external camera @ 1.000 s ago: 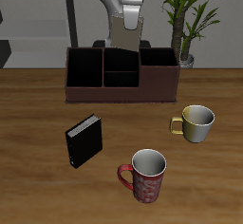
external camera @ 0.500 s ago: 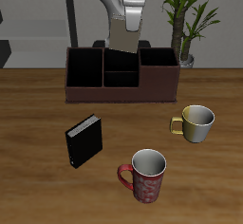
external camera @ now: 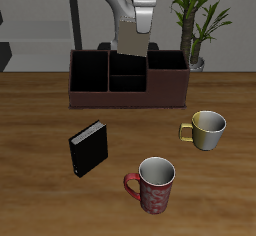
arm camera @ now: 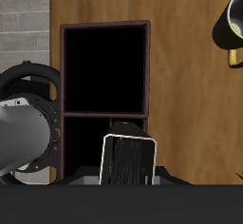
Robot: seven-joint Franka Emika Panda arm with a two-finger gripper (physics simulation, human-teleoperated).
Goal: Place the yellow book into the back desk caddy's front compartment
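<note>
My gripper (external camera: 141, 18) is shut on the yellow book (external camera: 129, 38), a thin greyish-tan book that hangs upright and slightly tilted. It is just above the back rim of the back desk caddy (external camera: 128, 101), over its middle cells. The front compartment (external camera: 127, 83) is a small dark cell, nearer the table's front edge than the book's lower edge. In the wrist view the book (arm camera: 128, 160) shows edge-on between my fingers, over the caddy (arm camera: 104, 26), with one large dark cell beyond it.
A thicker black book (external camera: 88, 148) stands on the table in front of the caddy. A pale mug with a gold handle (external camera: 208, 129) and a red patterned mug (external camera: 154, 185) stand nearer the front edge. A potted plant (external camera: 199, 25) stands behind the caddy's end.
My gripper has shifted slightly sideways with the book in it. The book has come down a little and tilted, so its lower edge is nearer the caddy's back rim.
</note>
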